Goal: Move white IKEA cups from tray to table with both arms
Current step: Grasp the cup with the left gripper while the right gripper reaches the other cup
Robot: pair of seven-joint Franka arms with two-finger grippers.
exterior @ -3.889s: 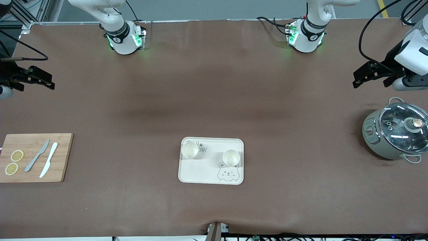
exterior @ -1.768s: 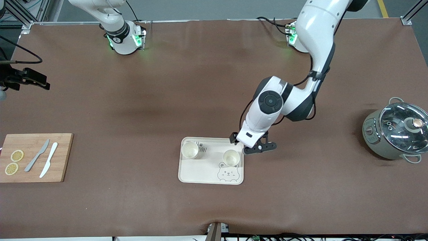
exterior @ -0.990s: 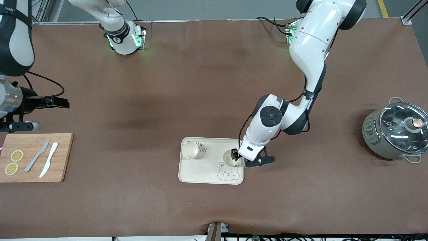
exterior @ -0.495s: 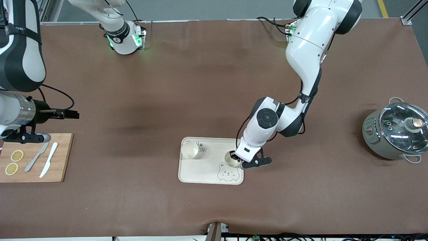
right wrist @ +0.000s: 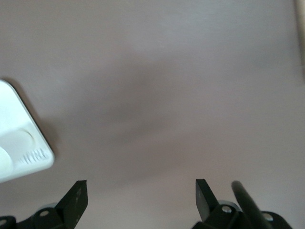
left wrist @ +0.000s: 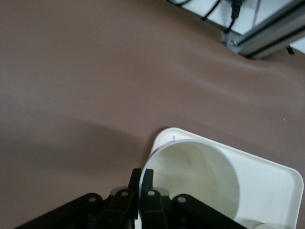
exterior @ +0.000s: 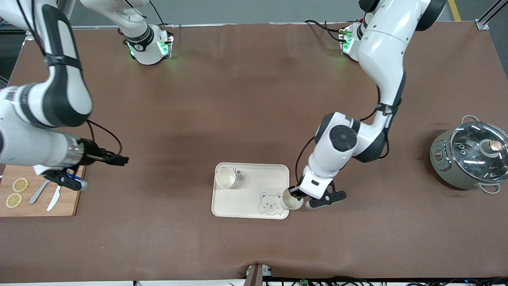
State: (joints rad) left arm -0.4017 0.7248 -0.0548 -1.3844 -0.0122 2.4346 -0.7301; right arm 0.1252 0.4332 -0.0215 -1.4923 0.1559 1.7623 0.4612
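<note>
My left gripper (exterior: 295,193) is shut on the rim of one white cup (exterior: 291,202) and holds it over the corner of the bear-print tray (exterior: 246,198) that is nearest the camera, toward the left arm's end. In the left wrist view the fingers (left wrist: 141,177) pinch the cup's wall (left wrist: 195,174) over the tray's edge (left wrist: 276,181). The second white cup (exterior: 225,178) stands upright in the tray's farther corner toward the right arm's end. My right gripper (exterior: 121,160) is open and empty over the bare table, between the cutting board and the tray. The right wrist view shows its gripper (right wrist: 140,191) wide apart and a tray corner (right wrist: 9,119).
A wooden cutting board (exterior: 71,198) with lemon slices and two knives lies at the right arm's end, partly under the right arm. A grey pot with a glass lid (exterior: 470,159) stands at the left arm's end.
My left gripper came down, closed on the cup and carried it from the tray's left-arm side to its near corner. My right arm swung in over the table toward the tray.
</note>
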